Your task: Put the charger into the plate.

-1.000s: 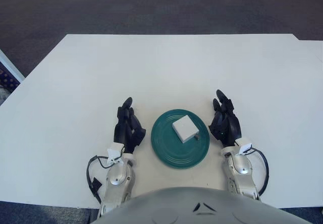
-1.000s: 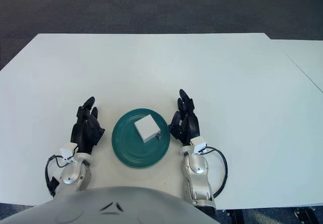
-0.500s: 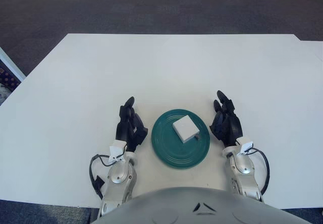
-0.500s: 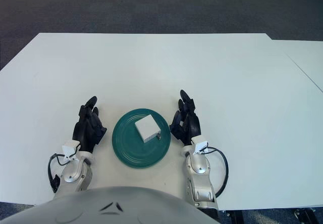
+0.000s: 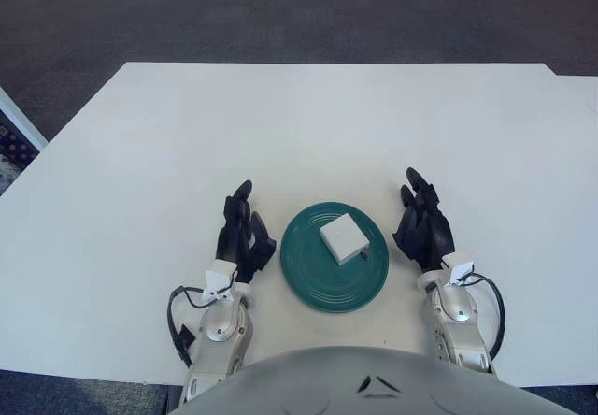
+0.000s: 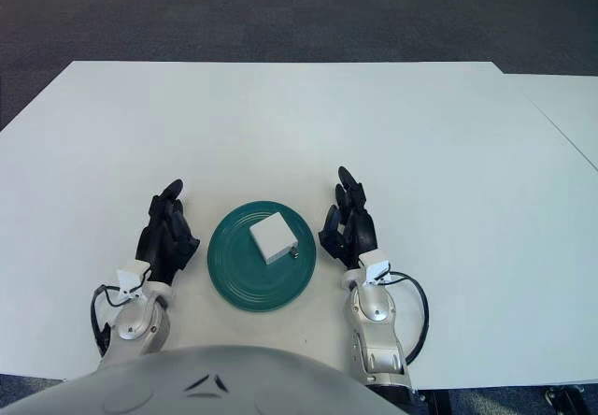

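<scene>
Charger (image 5: pixel 343 238) is sitting inside the green plate (image 5: pixel 308 284), near the bench (image 5: pixel 308 125) front edge; wide bare bench is lying beyond and to both sides. Left hand (image 5: pixel 242 237) and right hand (image 5: pixel 422 230) are resting flanking the plate, just beside it, fingers relaxed, holding nothing.

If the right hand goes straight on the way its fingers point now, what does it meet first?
Probably nothing: the right hand points away from the robot, beside the green plate with the charger, and ahead lies only bare white table to its far edge.
</scene>
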